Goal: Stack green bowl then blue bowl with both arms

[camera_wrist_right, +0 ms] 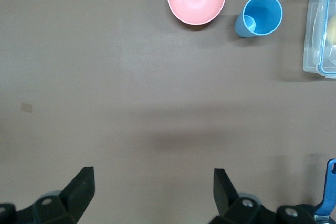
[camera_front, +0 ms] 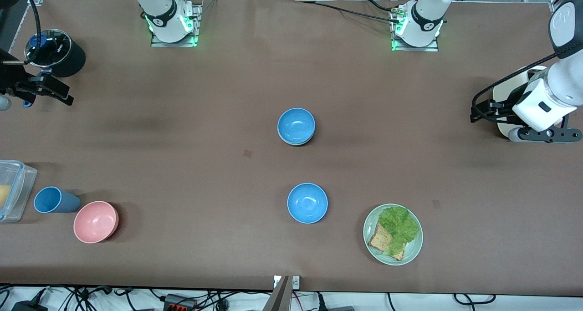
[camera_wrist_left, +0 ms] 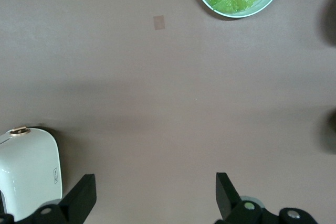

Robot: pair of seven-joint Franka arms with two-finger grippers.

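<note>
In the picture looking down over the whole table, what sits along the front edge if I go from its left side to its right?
Clear plastic box → blue cup → pink bowl → blue bowl → pale green plate with lettuce and toast.

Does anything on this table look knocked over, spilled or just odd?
Nothing looks off: the blue cup stands upright beside the pink bowl. One blue bowl sits nested on another bowl, which seems intended. Nothing is spilled, and both open grippers hang over bare table.
</note>
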